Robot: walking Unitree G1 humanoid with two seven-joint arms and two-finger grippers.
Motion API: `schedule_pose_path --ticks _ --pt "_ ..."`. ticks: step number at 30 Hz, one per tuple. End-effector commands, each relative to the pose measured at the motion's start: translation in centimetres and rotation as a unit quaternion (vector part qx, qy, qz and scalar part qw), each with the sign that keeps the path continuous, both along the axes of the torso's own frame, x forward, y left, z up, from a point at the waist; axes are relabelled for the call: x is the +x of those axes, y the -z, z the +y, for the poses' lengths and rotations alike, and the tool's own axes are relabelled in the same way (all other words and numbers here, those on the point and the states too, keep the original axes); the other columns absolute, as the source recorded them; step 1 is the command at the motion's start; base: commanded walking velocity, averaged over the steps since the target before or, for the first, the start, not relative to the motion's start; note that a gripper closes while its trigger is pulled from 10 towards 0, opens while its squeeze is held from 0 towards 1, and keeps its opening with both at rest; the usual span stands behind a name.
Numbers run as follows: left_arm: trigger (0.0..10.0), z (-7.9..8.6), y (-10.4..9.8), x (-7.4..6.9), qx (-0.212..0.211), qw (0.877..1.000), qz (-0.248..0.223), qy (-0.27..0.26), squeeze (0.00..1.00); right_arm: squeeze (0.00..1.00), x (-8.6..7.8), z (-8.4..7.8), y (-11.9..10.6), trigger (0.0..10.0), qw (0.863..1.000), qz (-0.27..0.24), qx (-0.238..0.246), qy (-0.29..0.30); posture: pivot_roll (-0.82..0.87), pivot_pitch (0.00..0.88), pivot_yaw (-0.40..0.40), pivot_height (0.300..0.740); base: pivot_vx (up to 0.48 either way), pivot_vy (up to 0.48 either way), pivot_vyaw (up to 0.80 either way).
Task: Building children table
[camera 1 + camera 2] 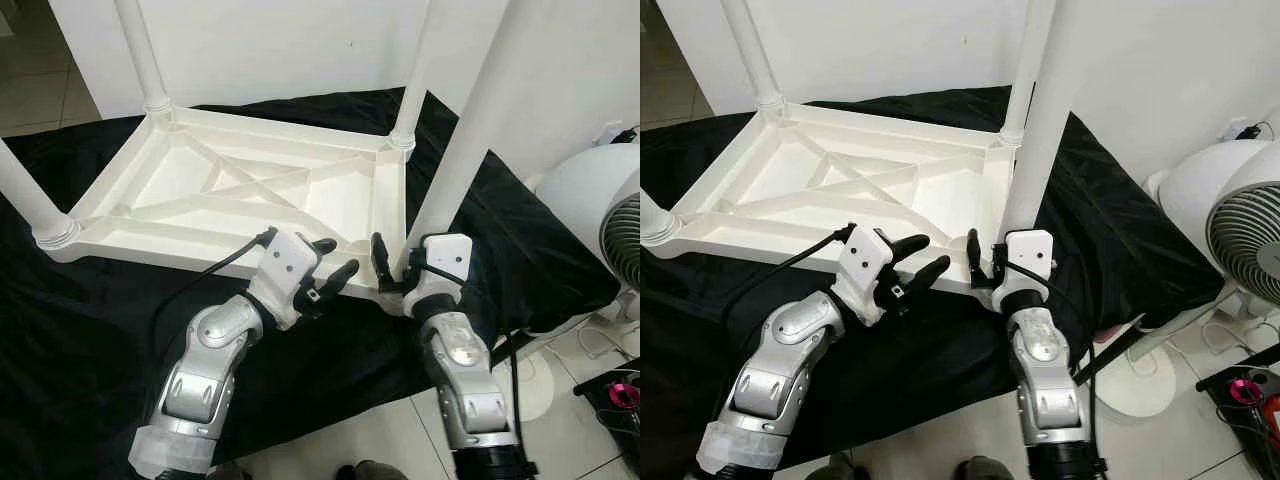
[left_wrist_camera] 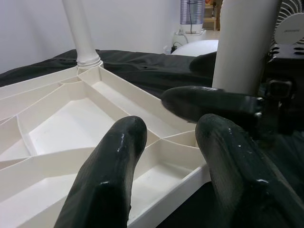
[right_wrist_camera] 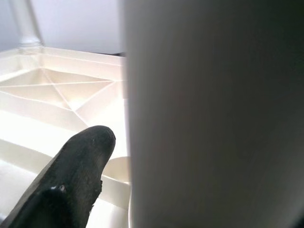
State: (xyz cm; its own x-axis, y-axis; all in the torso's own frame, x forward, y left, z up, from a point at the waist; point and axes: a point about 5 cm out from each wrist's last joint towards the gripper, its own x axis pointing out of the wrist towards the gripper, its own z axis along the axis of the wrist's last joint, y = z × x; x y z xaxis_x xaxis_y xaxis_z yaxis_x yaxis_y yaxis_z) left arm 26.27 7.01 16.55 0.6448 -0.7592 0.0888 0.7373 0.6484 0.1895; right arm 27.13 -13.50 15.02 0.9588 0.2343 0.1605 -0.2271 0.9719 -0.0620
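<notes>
Left eye view: right claw [image 1: 390,268] at tabletop [image 1: 180,180] corner edge.

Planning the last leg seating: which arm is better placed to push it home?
Right. The right gripper is already at the near-corner leg, at its base; the left gripper hovers open over the tabletop frame, beside it.

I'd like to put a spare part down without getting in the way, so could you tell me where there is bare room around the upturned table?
Free: the black cloth left of the left gripper, and the tiled floor between the arms. Crowded: the near right corner of the white plastic tabletop, where the right gripper meets the white leg.
</notes>
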Motion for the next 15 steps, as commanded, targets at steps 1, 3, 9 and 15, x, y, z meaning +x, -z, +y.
schedule_pose_path --ticks 1,3,9,15 --pt "10.0 0.6 0.0 0.2 -0.007 0.998 -0.001 -0.060 0.00 0.00 -0.2 -0.6 -0.1 10.0 0.999 -0.006 0.001 -0.040 -0.05 0.028 -0.024 0.740 0.000 0.000 0.00" --pt "10.0 0.7 0.0 0.1 -0.006 0.998 -0.001 -0.062 0.00 0.00 -0.2 -1.5 -0.2 10.0 0.991 -0.006 -0.027 -0.135 -0.05 0.028 -0.019 0.740 0.000 0.000 0.00" --pt "10.0 0.8 0.0 0.0 -0.002 0.998 -0.001 -0.060 0.00 0.00 0.8 -2.7 0.1 10.0 0.979 0.008 -0.079 -0.190 -0.05 0.028 -0.016 0.740 0.000 0.000 0.00" --pt "10.0 0.8 -0.1 0.1 -0.002 0.998 -0.001 -0.060 0.00 0.00 1.9 -3.2 0.5 10.0 0.966 0.028 -0.105 -0.235 -0.05 0.028 -0.009 0.740 0.000 0.000 0.00"
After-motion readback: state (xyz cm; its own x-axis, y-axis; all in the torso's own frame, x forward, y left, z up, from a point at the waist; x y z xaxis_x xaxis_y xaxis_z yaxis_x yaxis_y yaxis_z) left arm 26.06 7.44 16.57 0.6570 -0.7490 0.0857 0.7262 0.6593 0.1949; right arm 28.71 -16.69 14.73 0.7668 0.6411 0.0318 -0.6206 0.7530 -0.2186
